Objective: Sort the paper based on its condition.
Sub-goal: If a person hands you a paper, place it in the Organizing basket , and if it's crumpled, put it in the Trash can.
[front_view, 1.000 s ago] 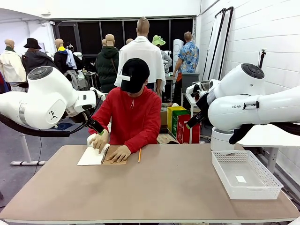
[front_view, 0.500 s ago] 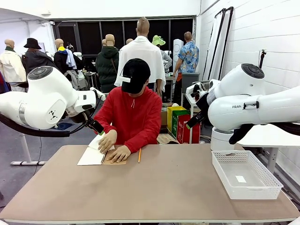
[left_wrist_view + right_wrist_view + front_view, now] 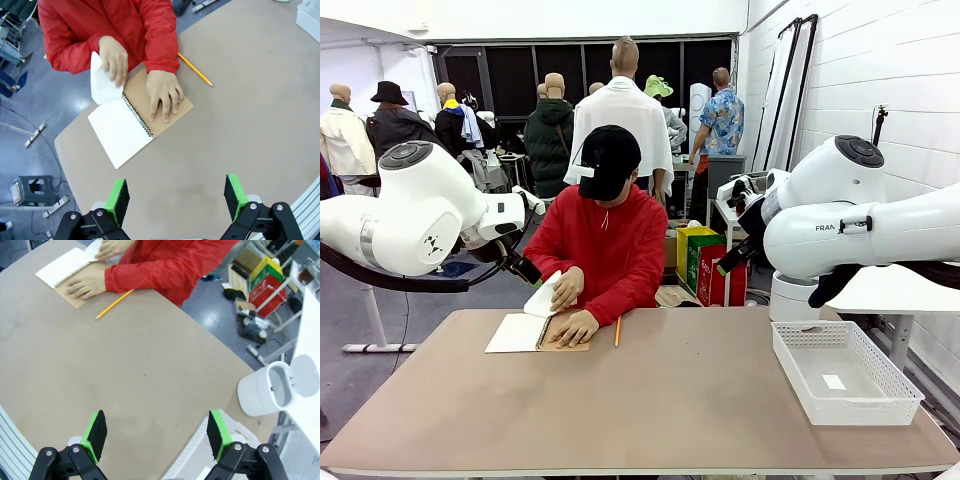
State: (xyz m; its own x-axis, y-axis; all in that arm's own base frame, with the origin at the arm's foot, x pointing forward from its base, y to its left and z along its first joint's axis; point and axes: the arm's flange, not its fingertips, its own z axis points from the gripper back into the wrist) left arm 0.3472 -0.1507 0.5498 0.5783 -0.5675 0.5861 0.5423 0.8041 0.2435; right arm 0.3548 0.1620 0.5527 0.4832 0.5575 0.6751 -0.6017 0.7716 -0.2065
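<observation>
The left gripper [image 3: 176,194] hangs high over the table [image 3: 670,400], jaws spread wide with bare tabletop beneath. The right gripper [image 3: 156,434] is up high too, its green pads just as far apart, looking down on open brown surface.

All the action is at the far edge, toward the robot's left corner. A spiral-bound notebook [image 3: 122,132] lies open there, white page up, kraft cover folded out beside it. The person, in a red sweatshirt, presses one hand [image 3: 164,92] flat on that brown cover. The other hand [image 3: 114,59] holds the paper [image 3: 102,82], a white sheet curled and raised off the table above the notebook's far end. Whether it has come free of the spiral, I can't tell.

A yellow pencil [image 3: 617,331] lies just beside the notebook, on the side nearer the table's middle. Well away, against the right edge, sits a white mesh basket [image 3: 860,410].
</observation>
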